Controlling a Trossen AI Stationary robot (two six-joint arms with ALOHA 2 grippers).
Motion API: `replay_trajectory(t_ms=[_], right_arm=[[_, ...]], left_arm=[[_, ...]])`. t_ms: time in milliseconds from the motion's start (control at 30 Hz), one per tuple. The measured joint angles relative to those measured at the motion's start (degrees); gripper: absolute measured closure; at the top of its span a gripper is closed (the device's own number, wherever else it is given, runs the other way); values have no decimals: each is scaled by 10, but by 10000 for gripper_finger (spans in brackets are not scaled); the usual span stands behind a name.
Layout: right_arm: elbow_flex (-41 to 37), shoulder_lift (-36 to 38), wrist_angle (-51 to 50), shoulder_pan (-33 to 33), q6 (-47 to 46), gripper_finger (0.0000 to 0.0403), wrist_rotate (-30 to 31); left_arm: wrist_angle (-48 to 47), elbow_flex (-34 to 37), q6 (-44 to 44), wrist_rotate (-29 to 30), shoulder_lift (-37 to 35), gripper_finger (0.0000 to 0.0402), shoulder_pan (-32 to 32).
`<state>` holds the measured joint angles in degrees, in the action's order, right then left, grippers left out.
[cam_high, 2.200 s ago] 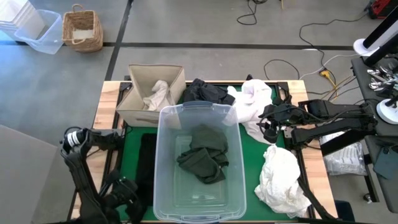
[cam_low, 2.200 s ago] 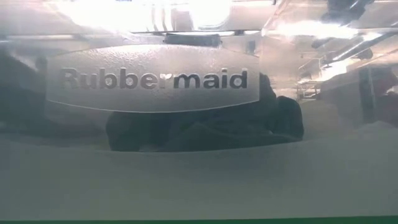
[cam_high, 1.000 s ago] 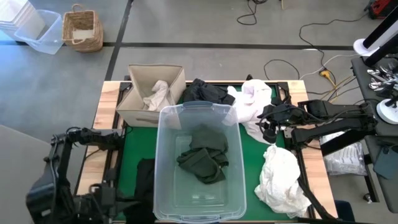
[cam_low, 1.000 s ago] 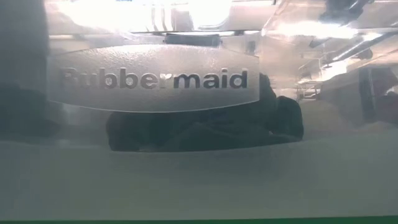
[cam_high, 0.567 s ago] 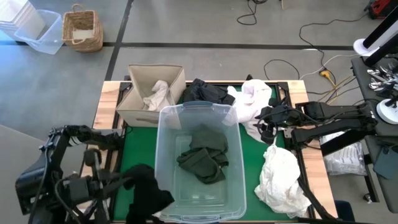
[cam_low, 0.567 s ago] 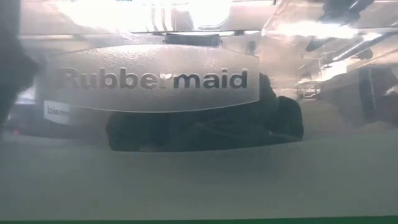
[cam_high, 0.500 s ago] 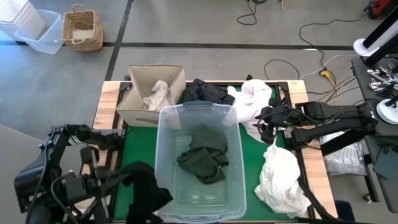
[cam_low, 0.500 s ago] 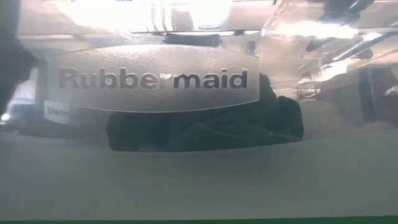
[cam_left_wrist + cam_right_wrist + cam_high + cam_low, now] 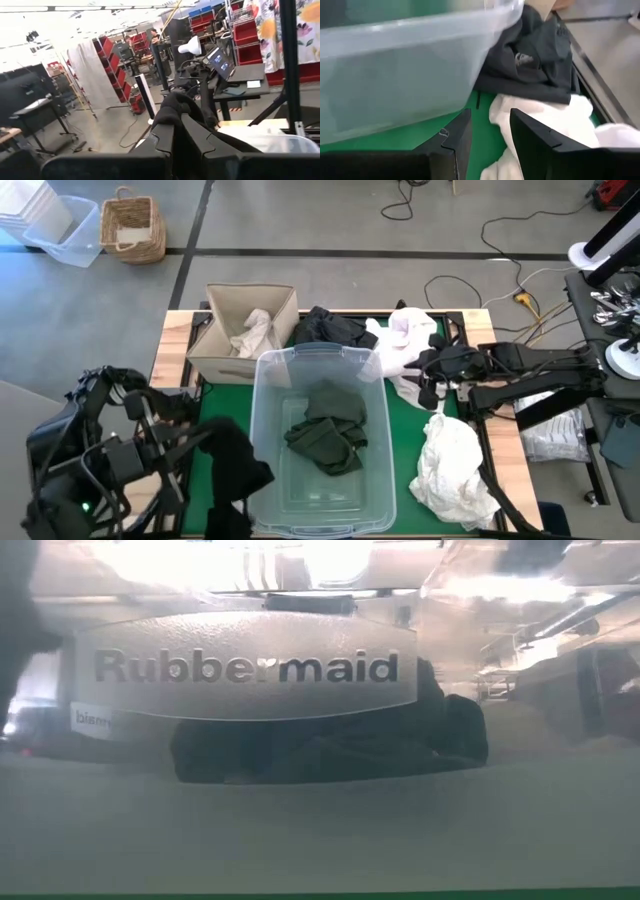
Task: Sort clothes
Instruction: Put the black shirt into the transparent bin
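My left gripper (image 9: pixel 198 443) is up beside the left wall of the clear tub (image 9: pixel 262 395), shut on a black garment (image 9: pixel 232 470). A dark olive garment (image 9: pixel 325 430) lies in the tub and shows through its wall in the low view (image 9: pixel 330 745). My right gripper (image 9: pixel 431 378) hovers open at the table's right side over a white garment (image 9: pixel 545 120) that lies on the green mat. Another black garment (image 9: pixel 330 327) lies behind the tub. A second white garment (image 9: pixel 452 465) rests on the mat's right near corner. A cream garment (image 9: pixel 252 332) lies in the beige box (image 9: pixel 215 350). My left gripper pinches a bunched fold of the black garment (image 9: pixel 176 107) between its two fingers (image 9: pixel 162 137); the cloth bulges out past the fingertips. The fingers point roughly level toward the table's right. The garment hangs slack below them (image 9: pixel 235 480), beside the tub's left wall.
The tub fills the middle of the green mat (image 9: pixel 405 430), with the beige box at its far left corner. Wooden table edges (image 9: pixel 170 340) frame the mat. On the floor beyond stand a wicker basket (image 9: pixel 133 225) and a plastic bin (image 9: pixel 62 230); cables lie there too.
My left gripper has risen from the mat left of the tub and carried the black garment up with it. The garment lay flat on the mat; now it is lifted and hangs bunched against the tub's left wall. My right arm has barely moved.
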<state>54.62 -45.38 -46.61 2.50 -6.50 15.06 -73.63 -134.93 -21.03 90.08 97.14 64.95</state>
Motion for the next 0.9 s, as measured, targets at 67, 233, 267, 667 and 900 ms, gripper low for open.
replay_trajectory(t_ms=[67,233,267,667,900], right_arm=[[6,-1,10,0,4,275,0],[16,0,12,0,15,266,0],[17,0,13,0,16,264,0],[55,-1,126,0,103,258,-1],[88,-31,309,0,180,236,-61]], left_arm=[[47,0,65,0,-4,401,-5],[178,0,241,0,-15,401,-19],[199,0,271,0,-17,401,-22],[419,0,519,2,-33,401,-86],[497,0,580,-6,-36,401,-147]])
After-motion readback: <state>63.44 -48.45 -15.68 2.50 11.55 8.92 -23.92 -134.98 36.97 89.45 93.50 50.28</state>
